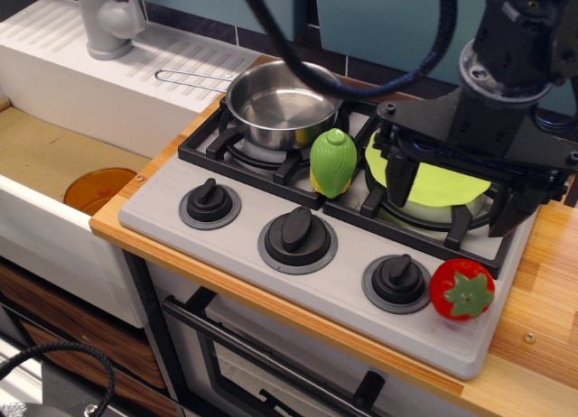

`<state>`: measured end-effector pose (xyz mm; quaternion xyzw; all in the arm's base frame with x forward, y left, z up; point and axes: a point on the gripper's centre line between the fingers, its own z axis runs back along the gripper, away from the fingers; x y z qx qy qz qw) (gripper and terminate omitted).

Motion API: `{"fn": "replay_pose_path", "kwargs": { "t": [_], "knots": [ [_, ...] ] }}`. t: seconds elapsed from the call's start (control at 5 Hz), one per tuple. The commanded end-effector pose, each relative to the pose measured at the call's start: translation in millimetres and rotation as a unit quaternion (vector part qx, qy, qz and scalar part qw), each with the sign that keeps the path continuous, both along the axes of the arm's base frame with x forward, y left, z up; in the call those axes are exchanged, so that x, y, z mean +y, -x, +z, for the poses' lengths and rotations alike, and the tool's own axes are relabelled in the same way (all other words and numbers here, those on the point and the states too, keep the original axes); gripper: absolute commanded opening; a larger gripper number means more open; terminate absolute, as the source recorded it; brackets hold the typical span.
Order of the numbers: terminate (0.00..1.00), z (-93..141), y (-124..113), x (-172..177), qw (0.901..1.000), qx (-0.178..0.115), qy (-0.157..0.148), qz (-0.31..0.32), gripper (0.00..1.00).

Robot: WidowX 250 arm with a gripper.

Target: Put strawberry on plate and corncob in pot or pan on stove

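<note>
From my remote station, I see the fingers [452, 196] spread apart and empty, hanging over the plate [433, 184], which lies on the stove's [271, 268] right-hand grate at about 3 o'clock from the frame's centre. The strawberry [461, 290] sits at the stove's front right corner, at 4 o'clock, just beside the rightmost of 3 black knobs [396, 281]. The corncob [332, 162] stands upright between the 2 grates, near centre, its yellow end down. The pot [278, 104] rests on the left grate at 12 o'clock, its wire handle reaching toward 10 o'clock. An orange dish [99, 189] lies in the sink [41, 155] at 9 o'clock. The wooden table [542, 300] carries the stove.
</note>
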<state>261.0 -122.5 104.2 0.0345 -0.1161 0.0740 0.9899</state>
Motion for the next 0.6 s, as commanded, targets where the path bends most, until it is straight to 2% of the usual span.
{"fn": "replay_pose_path", "kwargs": {
  "t": [0.0, 0.4],
  "knots": [
    [0.00, 0, 0, 0, 1.0000, 0.000, 0.000, 0.000, 1.00],
    [0.00, -14, 1, -20, 0.9995, -0.010, 0.027, 0.010, 1.00]
  ]
}}
